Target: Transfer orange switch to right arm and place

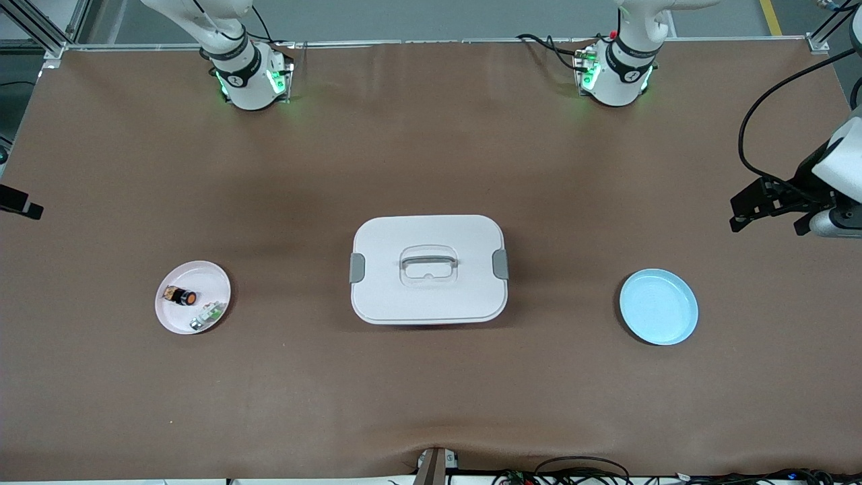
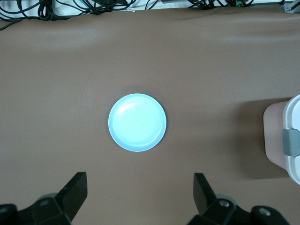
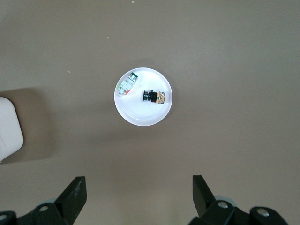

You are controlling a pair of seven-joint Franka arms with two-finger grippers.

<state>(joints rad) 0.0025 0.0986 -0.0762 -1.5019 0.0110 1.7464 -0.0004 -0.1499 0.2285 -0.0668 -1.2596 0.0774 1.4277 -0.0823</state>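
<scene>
The orange switch [image 1: 183,296] [image 3: 152,96] lies on its side on a small pale pink plate [image 1: 202,269] [image 3: 140,115] toward the right arm's end of the table. My right gripper [image 3: 138,183] hangs high over the table close to that plate, open, with nothing between its fingers. In the front view only a black piece of it [image 1: 20,202] shows at the edge. My left gripper [image 1: 768,219] [image 2: 139,180] hangs open and empty over the left arm's end of the table, close to a light blue plate [image 1: 658,306] [image 2: 137,122].
A white lidded box [image 1: 428,269] [image 2: 293,140] [image 3: 9,131] with grey side clips and a handle sits mid-table between the two plates. A small green-and-white part [image 1: 210,314] [image 3: 126,85] shares the pink plate. Cables lie along the table edge nearest the front camera.
</scene>
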